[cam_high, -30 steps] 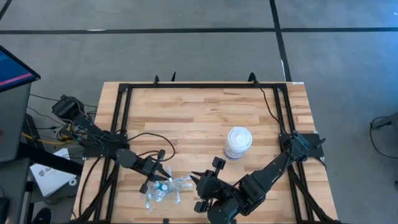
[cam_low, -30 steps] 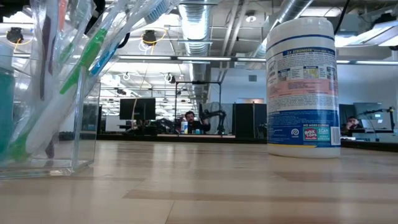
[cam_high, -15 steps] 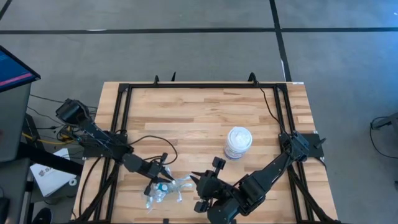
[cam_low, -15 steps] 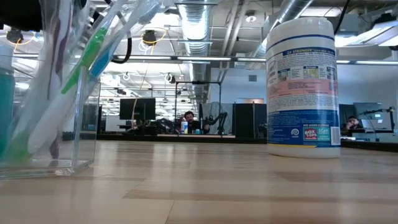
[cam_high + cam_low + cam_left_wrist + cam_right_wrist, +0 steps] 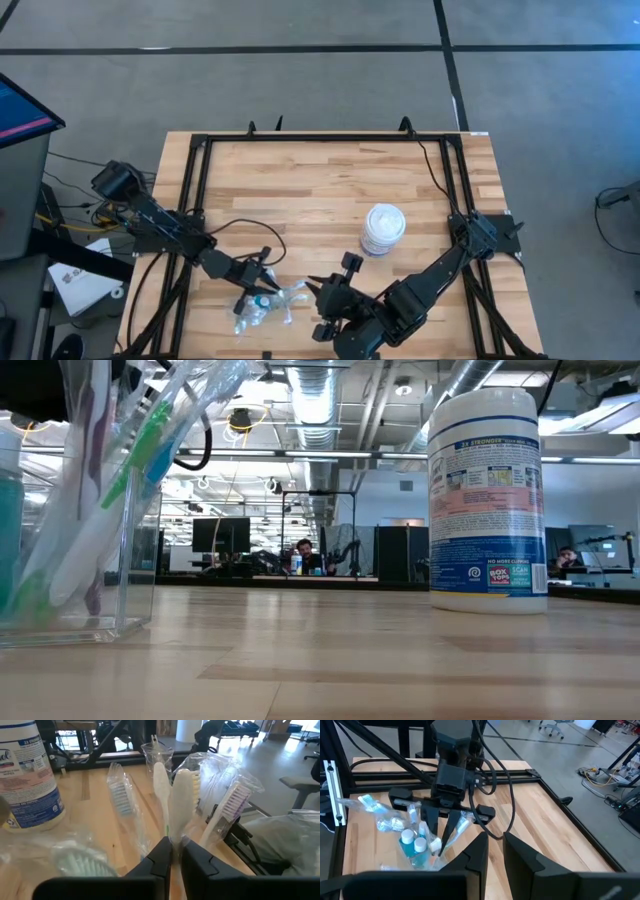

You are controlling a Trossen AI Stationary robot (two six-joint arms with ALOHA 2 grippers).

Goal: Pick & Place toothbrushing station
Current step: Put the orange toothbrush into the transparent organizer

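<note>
- Wooden planks make up my desk (image 5: 320,190), boxed in by a black frame, with grey floor all round and an open workshop visible beyond it in the low view.
- Near the desk's front edge, left of centre, stands the clear holder (image 5: 118,575), and the toothbrushes (image 5: 150,435) lean in it heads-up, many in their wrappers, so a handle can be taken from above.
- Blue white-capped bottles (image 5: 412,842) sit at the foot of that cluster, touching the crinkly wrapping, which keeps the whole station in one small patch.
- My left pincer (image 5: 258,285) hangs over that cluster; in my wrist view its jaws are almost together around the handle of a pale toothbrush (image 5: 180,802), held upright. I judge this a light grip, either just taken or just easing off; I cannot tell which.
- My right pincer (image 5: 492,845) waits just beside the cluster toward the front edge, fingers narrow with a slim gap and nothing between them; from there it watches the left one work.
- A white wipes canister (image 5: 383,228) stands apart, right of centre, clear of both arms and no part of this job.
</note>
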